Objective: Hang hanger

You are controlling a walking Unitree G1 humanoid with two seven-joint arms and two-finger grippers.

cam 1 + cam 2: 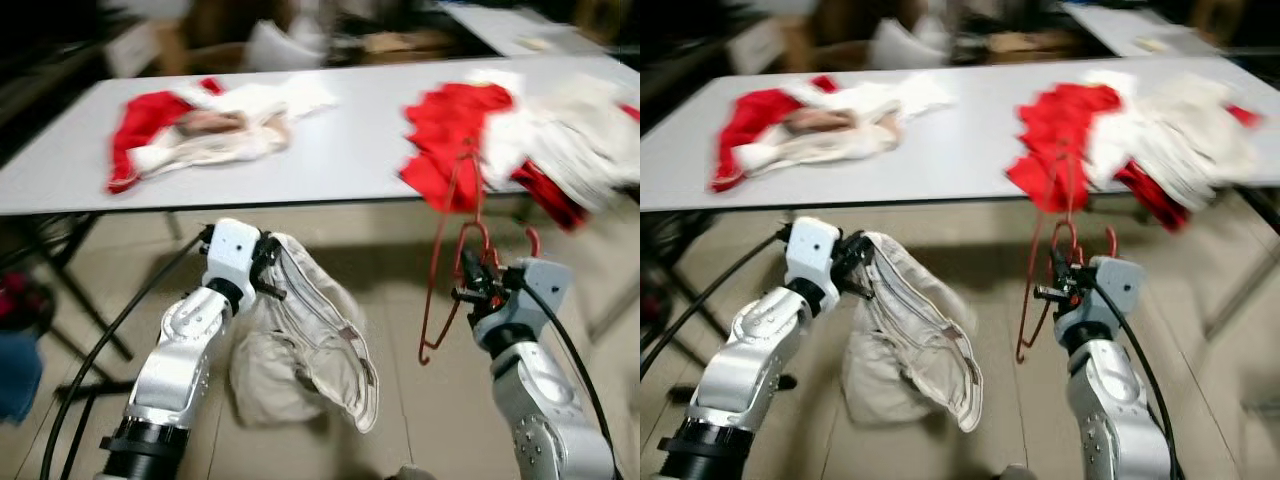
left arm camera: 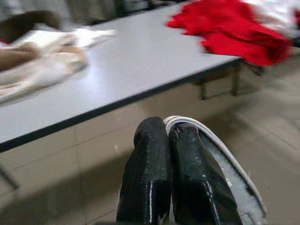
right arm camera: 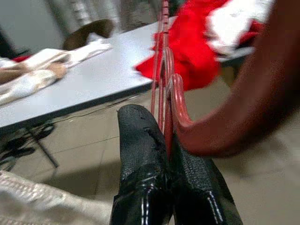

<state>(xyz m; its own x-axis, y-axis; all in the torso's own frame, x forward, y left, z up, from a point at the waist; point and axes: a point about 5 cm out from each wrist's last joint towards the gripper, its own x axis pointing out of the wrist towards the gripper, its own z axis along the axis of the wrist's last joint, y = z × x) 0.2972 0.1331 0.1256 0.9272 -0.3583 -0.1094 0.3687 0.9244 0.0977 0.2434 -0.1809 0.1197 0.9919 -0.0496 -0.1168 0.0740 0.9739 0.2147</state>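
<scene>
My right gripper fingers clamped on thin red wire hanger, hanging below grey desk edge, my left gripper fingers pinching cream fabric garment.

Silver, segmented arms with white wrist housings, black cables trailing behind; glossy black textured fingers (long, paired) on left gripper and right gripper.

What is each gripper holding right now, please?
Left gripper: shut on the cream fabric garment.
Right gripper: shut on the red wire hanger.
</scene>
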